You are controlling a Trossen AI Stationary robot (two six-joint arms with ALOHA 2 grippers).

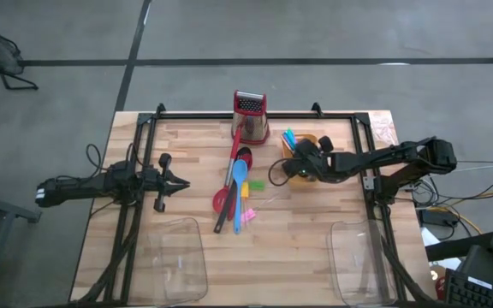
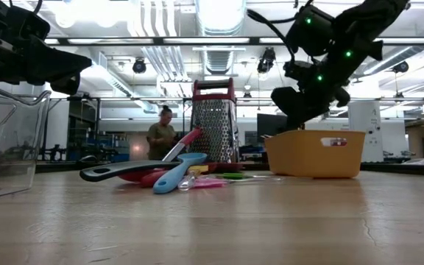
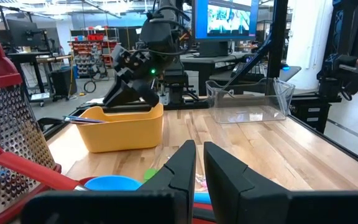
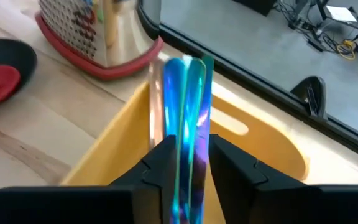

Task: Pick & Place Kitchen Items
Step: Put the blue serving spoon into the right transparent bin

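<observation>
While the right gripper [image 4: 185,168] hangs over the shallow yellow plastic tub [image 1: 308,141] at the table's far right, its jaws are opening above a bundle of thin iridescent blue and green sticks [image 4: 188,112] whose tips point into the tub. Most of the work looks unfinished: the black ladle [image 2: 124,171], the blue plastic spatula [image 2: 177,171], the red spoon [image 1: 222,201] and small pink and green pieces lie heaped mid-table before the red-trimmed metal box grater [image 1: 251,115]. The left gripper [image 1: 182,182] waits near that heap, its jaws nearly closed on nothing.

Two clear plastic trays [image 1: 178,257] [image 1: 362,257] at the table's [image 1: 298,222] near edge; person [image 2: 160,132] in background.
</observation>
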